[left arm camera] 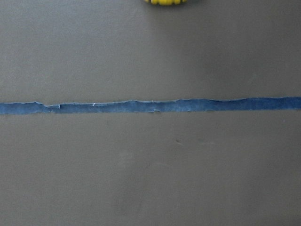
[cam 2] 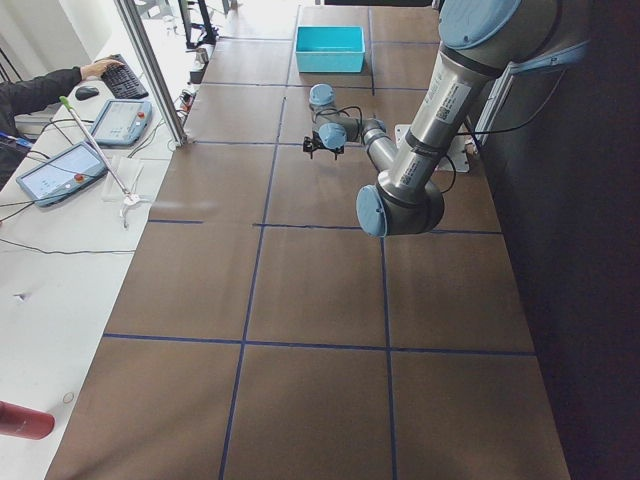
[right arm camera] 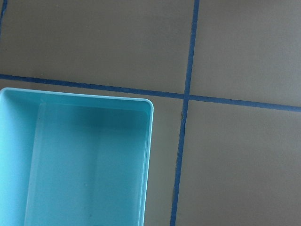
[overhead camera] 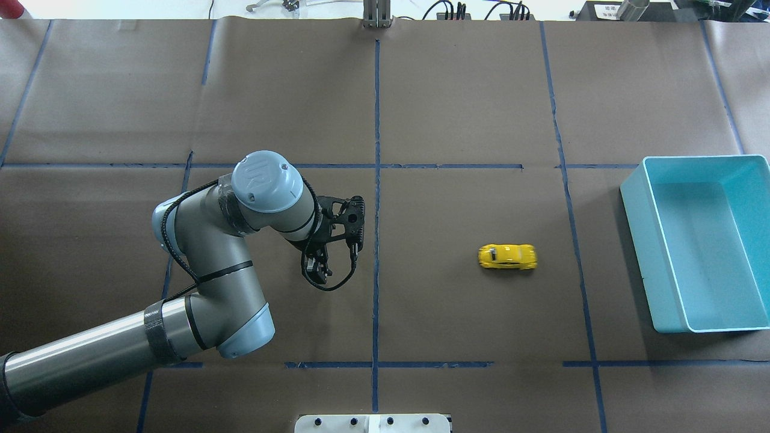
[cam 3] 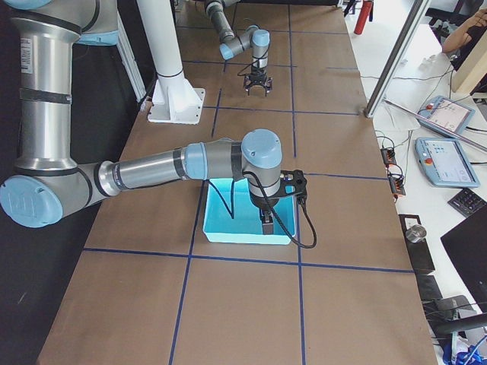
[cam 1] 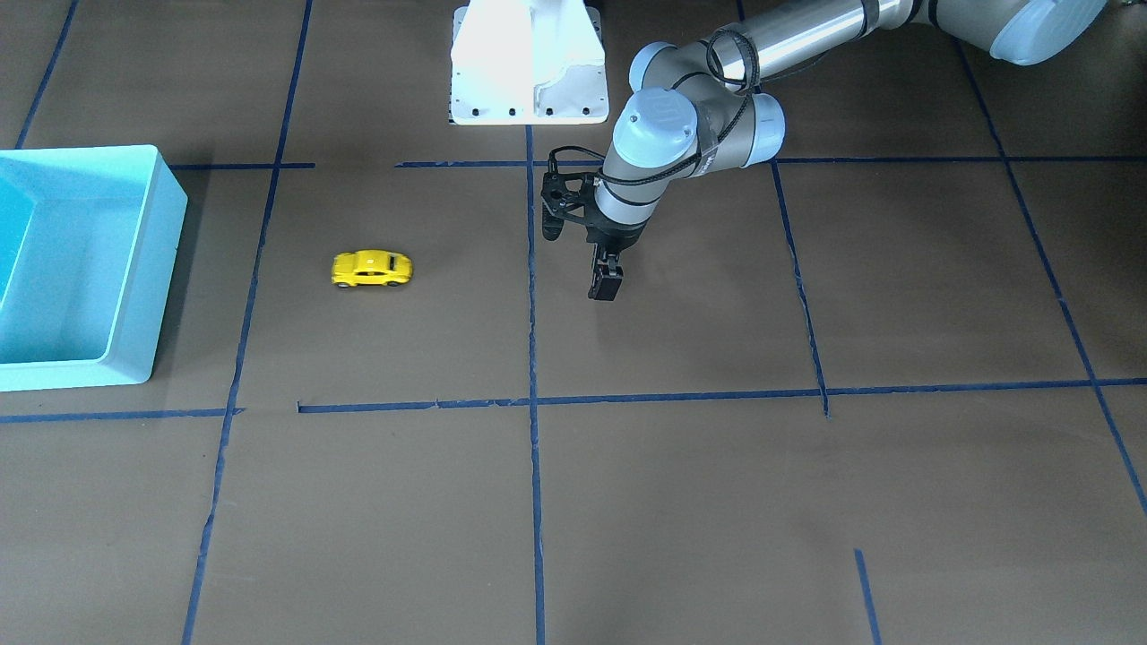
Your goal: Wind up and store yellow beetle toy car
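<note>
In the front-facing view the yellow beetle toy car [cam 1: 372, 268] sits on its wheels on the brown paper-covered table [cam 1: 681, 502], well apart from the turquoise bin [cam 1: 134, 296] at the view's left edge; the left gripper [cam 1: 607, 285] points down at the table near the central blue tape line [cam 1: 532, 340], its fingers spread wide apart with nothing between them; the car lies between gripper and bin, touched by neither; the white robot base [cam 1: 529, 63] stands at the top.

The overhead view gives the same layout mirrored: the left gripper [overhead camera: 317, 270] hangs from the bent left arm [overhead camera: 198, 264] just left of the centre tape line; the car [overhead camera: 507, 256] rests in the next square over; the bin [overhead camera: 701, 240] is at the right edge and holds nothing.

From the table's left end, the left arm's near elbow [cam 2: 400, 205] fills the foreground; the bin [cam 2: 329, 48] sits far off; a person's sleeve [cam 2: 35, 90] shows at the left beside tablets; the car cannot be made out.

From the right end, the right gripper [cam 3: 268, 225] hangs over the bin [cam 3: 228, 228], near its wall; whether it is open I cannot tell.

The left wrist camera shows a tape strip [left arm camera: 150, 106] across bare paper, and a sliver of the yellow car [left arm camera: 165, 2] at the top edge.

The right wrist camera looks down on a corner of the bin [right arm camera: 146, 141] and crossing tape lines [right arm camera: 186, 96].
</note>
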Controlling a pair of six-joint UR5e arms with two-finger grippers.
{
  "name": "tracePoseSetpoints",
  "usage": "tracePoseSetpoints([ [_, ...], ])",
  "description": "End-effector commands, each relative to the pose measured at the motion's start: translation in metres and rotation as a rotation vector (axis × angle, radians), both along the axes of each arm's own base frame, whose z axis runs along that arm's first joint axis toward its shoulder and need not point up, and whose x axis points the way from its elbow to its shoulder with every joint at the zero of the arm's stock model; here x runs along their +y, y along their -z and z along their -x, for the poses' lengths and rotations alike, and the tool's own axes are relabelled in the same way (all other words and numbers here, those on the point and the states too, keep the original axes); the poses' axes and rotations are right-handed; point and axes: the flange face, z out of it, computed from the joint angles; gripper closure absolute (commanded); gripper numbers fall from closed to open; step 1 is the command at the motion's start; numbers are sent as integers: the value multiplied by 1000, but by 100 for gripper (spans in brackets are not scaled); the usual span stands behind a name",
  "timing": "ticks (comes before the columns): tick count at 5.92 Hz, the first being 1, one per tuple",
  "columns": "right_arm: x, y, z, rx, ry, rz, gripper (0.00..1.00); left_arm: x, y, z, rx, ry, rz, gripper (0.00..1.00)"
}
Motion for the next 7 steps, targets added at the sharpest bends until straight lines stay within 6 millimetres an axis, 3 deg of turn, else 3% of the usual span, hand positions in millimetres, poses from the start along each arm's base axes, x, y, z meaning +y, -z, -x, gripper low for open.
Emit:
tracePoseSetpoints([
  [1, 1, -6, 0, -1, 1, 13, 0, -4, -1, 3, -1, 3, 3, 0],
  [5, 1, -7, 0, -1, 1, 15, 0, -15, -10, 15, -16, 23, 14, 0],
  [6, 1, -6, 0, -1, 1, 13, 0, -29, -11, 25, -21, 48, 17, 0],
  [7, 1, -6, 0, -1, 1, 13, 0, -34, -29, 35, -37, 48, 40, 0],
])
